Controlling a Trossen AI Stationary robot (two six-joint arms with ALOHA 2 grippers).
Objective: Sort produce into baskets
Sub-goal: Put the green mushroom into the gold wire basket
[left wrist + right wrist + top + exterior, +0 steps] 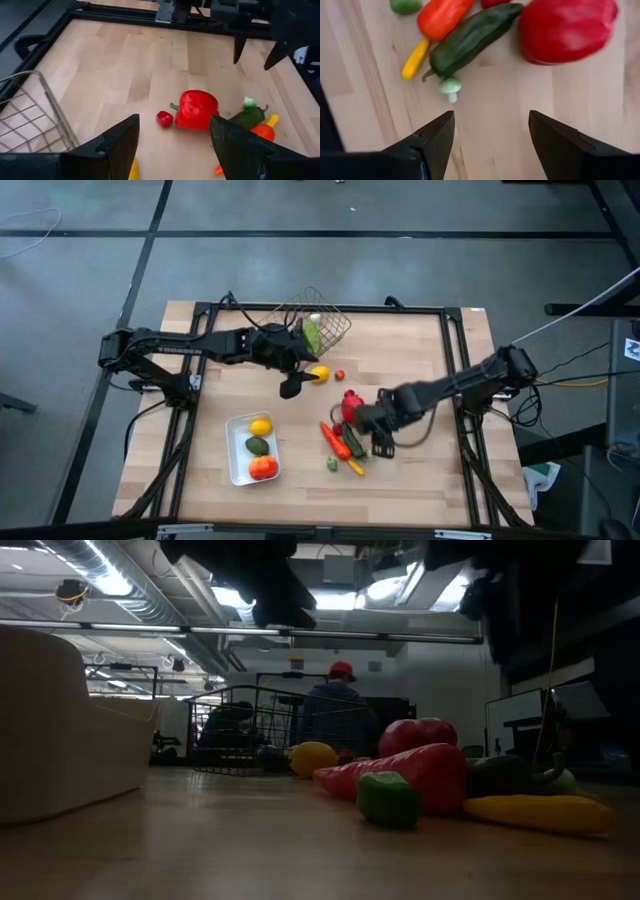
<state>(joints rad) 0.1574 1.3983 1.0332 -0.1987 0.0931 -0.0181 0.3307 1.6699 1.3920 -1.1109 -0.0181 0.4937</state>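
Note:
The wire mesh basket [318, 326] stands at the far middle with a green item inside. The white tray [252, 448] at the near left holds a lemon, an avocado and a tomato. My left gripper [293, 385] is open just near of the basket, beside a yellow lemon [318, 373]. My right gripper [378, 442] is open and empty above the table, just right of the loose pile: red pepper [565, 27], dark green cucumber [470, 40], orange-red piece [440, 17], small yellow piece [415, 60], a pale mushroom-like piece [451, 87]. My left gripper: a sliver of the lemon [134, 170] shows by the inner side of one finger [120, 145]. They do not touch. The lemon lies on the table.
A tiny red fruit [339, 375] lies between the lemon and the red pepper. A small green piece [332, 464] lies at the near end of the pile. A black frame [455, 370] rims the table. A person shows in the room behind, in the low view [338, 705].

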